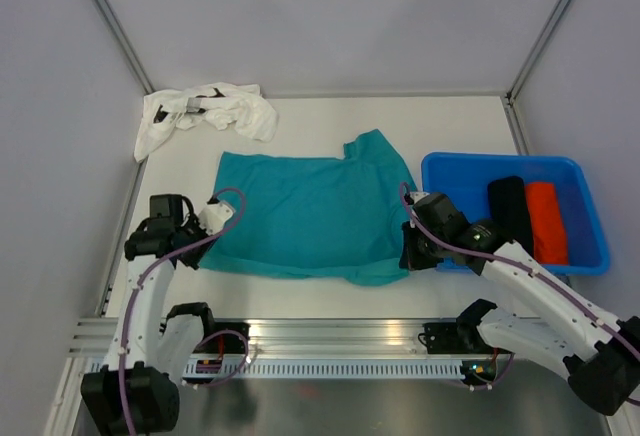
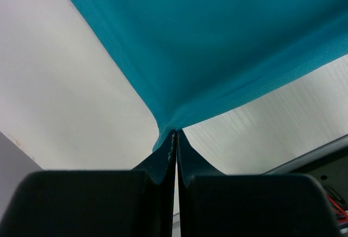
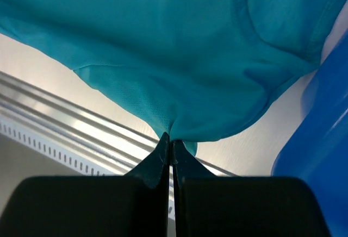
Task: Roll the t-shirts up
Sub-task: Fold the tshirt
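From above, the teal t-shirt (image 1: 310, 216) lies spread flat at the middle of the tabletop (image 1: 330, 121), and one arm reaches to each of its near corners. The white t-shirt (image 1: 215, 111) sits crumpled in the far left corner. The black t-shirt (image 1: 510, 206) and the orange-red t-shirt (image 1: 545, 221) lie rolled in the blue tub (image 1: 440, 171) by the right edge.

In the left wrist view, the left end effector (image 2: 175, 133) is pinched fully closed on a peak of teal cloth, which drapes away from it.

In the right wrist view, the right end effector (image 3: 170, 139) is likewise clamped tight on the hem. The fabric looks light, limp and thin, so it will likely sag and wrinkle. Gripping at the hem corners should keep the edge taut for rolling.
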Available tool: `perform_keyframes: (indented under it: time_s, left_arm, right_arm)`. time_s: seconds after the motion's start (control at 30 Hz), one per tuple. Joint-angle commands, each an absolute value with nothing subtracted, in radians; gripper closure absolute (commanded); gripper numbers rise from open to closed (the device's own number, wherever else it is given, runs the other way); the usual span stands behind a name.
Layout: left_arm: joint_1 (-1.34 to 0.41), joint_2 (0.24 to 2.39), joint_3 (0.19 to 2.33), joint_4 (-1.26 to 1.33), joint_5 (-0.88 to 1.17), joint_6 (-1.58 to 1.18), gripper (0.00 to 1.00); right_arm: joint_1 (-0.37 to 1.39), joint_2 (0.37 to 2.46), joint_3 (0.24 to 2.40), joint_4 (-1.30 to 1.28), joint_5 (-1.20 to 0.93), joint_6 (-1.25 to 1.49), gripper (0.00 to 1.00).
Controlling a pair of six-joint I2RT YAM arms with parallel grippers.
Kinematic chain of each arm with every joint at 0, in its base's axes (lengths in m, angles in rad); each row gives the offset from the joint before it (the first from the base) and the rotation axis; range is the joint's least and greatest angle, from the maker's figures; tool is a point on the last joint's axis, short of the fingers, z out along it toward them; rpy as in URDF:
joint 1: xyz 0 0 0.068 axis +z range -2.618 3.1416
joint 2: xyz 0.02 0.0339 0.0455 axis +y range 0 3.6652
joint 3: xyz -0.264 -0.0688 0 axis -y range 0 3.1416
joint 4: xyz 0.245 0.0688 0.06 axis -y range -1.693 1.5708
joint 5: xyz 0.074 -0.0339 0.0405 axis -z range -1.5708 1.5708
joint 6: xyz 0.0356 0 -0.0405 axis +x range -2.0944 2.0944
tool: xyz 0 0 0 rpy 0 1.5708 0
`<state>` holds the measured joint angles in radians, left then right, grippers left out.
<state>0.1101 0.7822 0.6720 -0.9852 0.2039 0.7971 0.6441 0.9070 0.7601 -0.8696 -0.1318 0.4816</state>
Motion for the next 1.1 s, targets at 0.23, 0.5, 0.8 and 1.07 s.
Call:
perform_keyframes:
  time_s: [0.23,0.5,0.8,1.07]
  left_arm:
    - [0.110,1.107,0.741,-0.602,0.190,0.735,0.98]
    - [0.109,1.264,0.805,-0.525,0.213,0.715,0.98]
    - [0.074,1.400,0.856,-0.482,0.155,0.707,0.98]
    - [0.051,1.454,0.871,-0.442,0.134,0.696,0.98]
  right_arm:
    - [0.537,1.184,0.876,-0.651,-0.008,0.430,1.00]
    - [0.476,1.325,0.925,-0.569,0.055,0.402,1.00]
    - [0.456,1.436,0.953,-0.509,0.097,0.385,1.00]
    - [0.454,1.468,0.945,-0.471,0.140,0.387,1.00]
